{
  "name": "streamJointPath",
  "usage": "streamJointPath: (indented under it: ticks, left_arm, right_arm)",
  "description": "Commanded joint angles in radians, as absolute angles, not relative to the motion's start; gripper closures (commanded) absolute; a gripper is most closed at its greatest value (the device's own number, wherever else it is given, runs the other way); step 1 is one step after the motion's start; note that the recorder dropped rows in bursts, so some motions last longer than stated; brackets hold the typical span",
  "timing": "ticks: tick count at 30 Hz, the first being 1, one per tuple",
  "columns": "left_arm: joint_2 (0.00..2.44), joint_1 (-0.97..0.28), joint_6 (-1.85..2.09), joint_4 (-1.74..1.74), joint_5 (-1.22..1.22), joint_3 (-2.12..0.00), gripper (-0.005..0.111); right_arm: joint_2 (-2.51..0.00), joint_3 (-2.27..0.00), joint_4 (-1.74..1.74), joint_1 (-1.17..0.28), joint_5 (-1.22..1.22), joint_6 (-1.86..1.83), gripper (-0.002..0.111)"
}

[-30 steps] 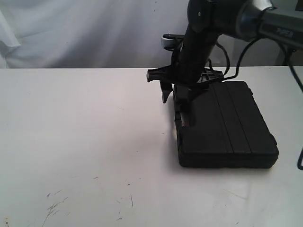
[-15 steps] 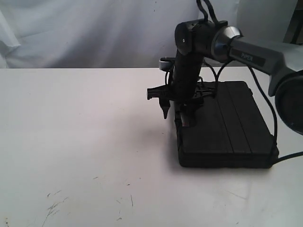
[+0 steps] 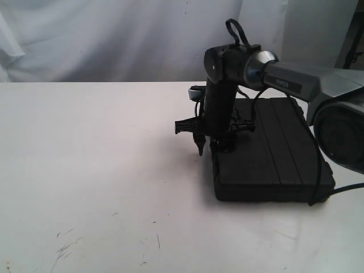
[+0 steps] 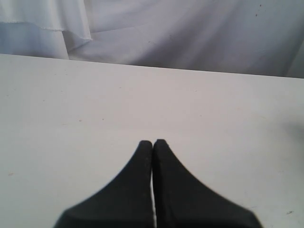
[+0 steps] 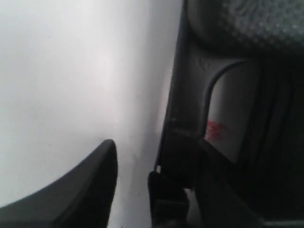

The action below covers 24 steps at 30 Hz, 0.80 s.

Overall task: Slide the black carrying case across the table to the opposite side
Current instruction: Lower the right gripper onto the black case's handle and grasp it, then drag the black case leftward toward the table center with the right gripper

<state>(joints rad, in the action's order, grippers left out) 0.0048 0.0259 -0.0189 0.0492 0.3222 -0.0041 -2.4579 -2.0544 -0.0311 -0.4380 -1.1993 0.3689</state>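
The black carrying case (image 3: 273, 153) lies flat on the right half of the white table (image 3: 85, 159). My right gripper (image 3: 212, 149) points down at the case's left edge, open. One finger (image 3: 199, 149) hangs just off the case over bare table, and the other sits at the handle recess. In the right wrist view the gripper (image 5: 135, 166) straddles the case's moulded handle edge (image 5: 190, 95), with a strip of table between the outer finger (image 5: 102, 171) and the case. My left gripper (image 4: 152, 142) is shut and empty over bare table (image 4: 95, 104); it does not appear in the exterior view.
White cloth (image 3: 114, 40) hangs behind the table's far edge. Dark scuff marks (image 3: 65, 247) dot the near left of the table. The right arm's cable (image 3: 318, 165) loops down past the case's right side.
The right arm has come down and slightly toward the front, bringing its open gripper lower along the case's left edge. The case has not moved.
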Motion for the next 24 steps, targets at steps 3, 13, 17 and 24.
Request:
streamJointPath:
  ticks: [3,13,17,24]
  left_arm:
    - [0.0,0.024,-0.025,0.05,0.312,0.0,0.107]
    - [0.0,0.024,-0.025,0.05,0.312,0.0,0.107]
    - [0.0,0.024,-0.025,0.05,0.312,0.0,0.107]
    - [0.0,0.024,-0.025,0.05,0.312,0.0,0.107]
  right_arm:
    - [-2.458,-2.058,0.013,-0.436,-1.219,0.378,0.104]
    - [-2.453,-2.058,0.008,-0.438,-1.221,0.378,0.108]
    - [-2.453,-2.059,0.0,-0.464,-1.213,0.384,0.108]
    - [-2.453,-2.088,0.0,-0.52,-1.175,0.446,0.108]
